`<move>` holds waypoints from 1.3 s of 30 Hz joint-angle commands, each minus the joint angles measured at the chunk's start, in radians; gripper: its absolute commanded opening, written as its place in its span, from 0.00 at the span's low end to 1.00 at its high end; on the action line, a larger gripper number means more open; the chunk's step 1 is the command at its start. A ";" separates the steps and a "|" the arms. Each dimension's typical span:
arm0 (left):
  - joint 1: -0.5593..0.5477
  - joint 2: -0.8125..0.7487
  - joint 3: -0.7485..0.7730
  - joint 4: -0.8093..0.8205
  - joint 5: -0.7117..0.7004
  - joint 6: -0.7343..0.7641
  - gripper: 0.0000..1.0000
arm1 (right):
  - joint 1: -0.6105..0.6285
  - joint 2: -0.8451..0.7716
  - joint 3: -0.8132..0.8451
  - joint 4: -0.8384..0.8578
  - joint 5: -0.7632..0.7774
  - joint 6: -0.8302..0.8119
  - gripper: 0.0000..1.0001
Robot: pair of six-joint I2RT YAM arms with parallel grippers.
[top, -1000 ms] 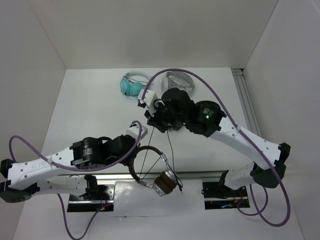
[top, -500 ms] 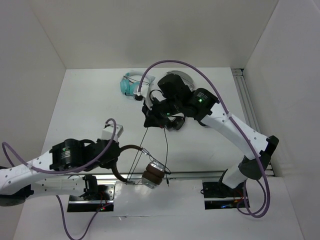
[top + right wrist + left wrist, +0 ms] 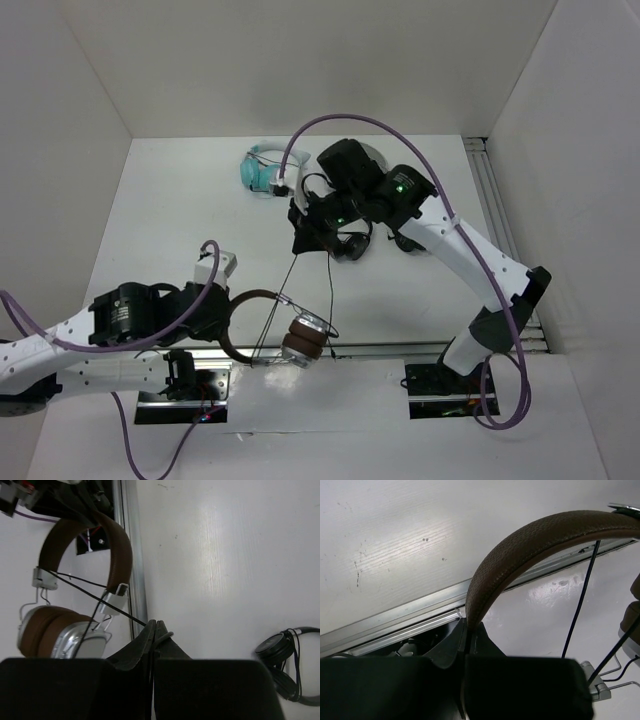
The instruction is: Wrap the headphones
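Note:
The headphones hang above the table's near edge, with a brown headband and silver earcups with brown pads. My left gripper is shut on the headband, which rises from between its jaws. Their thin black cable runs taut from the band up to my right gripper. That gripper is shut on the cable, and strands cross between the headband's two ends.
A teal pair lies at the back. A small black pair lies under the right arm, also in the right wrist view. An aluminium rail runs along the near edge, another along the right side.
My left arm has drawn back to the left and toward the near edge, carrying the headphones. My right gripper has stayed nearly in place, and the cable is stretched longer between them.

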 commanded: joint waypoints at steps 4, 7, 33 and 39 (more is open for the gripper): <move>-0.003 -0.047 -0.025 -0.050 0.064 -0.026 0.00 | -0.081 0.050 0.116 -0.005 -0.122 -0.066 0.00; -0.003 -0.072 -0.035 -0.050 0.064 -0.040 0.00 | -0.151 0.076 0.136 -0.019 -0.283 -0.103 0.00; -0.003 -0.067 -0.026 -0.050 0.075 -0.042 0.00 | -0.162 -0.037 -0.273 0.676 0.858 0.141 0.00; -0.003 -0.018 -0.061 -0.050 0.066 -0.042 0.00 | -0.162 -0.059 -0.186 0.640 0.790 0.141 0.00</move>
